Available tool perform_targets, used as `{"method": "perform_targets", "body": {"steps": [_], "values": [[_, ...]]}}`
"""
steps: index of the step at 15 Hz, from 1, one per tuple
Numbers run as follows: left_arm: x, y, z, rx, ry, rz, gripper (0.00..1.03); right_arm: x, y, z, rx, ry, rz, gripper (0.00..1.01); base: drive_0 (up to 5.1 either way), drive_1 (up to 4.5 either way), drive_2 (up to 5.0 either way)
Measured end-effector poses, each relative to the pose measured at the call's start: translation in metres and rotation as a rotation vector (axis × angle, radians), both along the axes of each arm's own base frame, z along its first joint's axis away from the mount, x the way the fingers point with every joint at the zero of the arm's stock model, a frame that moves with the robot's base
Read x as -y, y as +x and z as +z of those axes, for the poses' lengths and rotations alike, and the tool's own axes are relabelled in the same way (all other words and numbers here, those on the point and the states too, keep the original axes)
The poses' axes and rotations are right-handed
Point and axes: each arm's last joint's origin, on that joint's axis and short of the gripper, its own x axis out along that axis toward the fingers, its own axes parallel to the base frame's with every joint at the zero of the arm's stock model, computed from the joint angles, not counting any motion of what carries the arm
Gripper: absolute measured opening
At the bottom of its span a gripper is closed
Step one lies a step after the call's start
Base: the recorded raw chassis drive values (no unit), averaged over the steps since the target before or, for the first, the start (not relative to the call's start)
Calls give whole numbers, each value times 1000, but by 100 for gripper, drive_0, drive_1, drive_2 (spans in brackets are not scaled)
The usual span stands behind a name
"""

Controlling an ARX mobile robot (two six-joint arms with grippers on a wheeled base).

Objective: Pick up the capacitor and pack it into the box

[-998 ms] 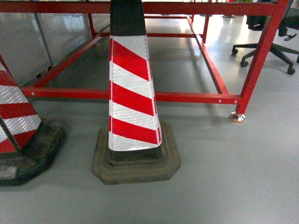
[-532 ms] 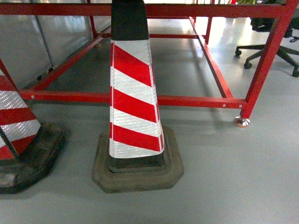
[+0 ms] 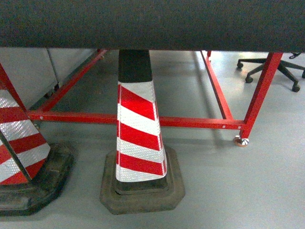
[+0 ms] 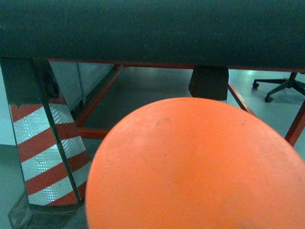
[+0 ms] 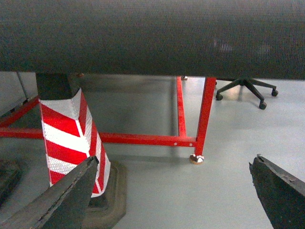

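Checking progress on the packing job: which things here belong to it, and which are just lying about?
Job: right gripper, open. Left gripper, holding the orange round capacitor. No box shows.
Lying about: middle striped cone, left striped cone, red frame, office chair, dark slab overhead.

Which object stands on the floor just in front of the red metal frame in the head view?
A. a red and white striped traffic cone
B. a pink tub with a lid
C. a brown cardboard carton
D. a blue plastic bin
A: a red and white striped traffic cone on a dark base stands before the red metal frame.
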Motion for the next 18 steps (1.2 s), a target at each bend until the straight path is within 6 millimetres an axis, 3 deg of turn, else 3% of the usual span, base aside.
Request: {"method": "perform_targets", "body": {"steps": [18], "values": [[0, 0, 0, 2, 0, 2, 43, 0, 0, 0, 1, -1, 1, 98, 0, 0, 0]]}}
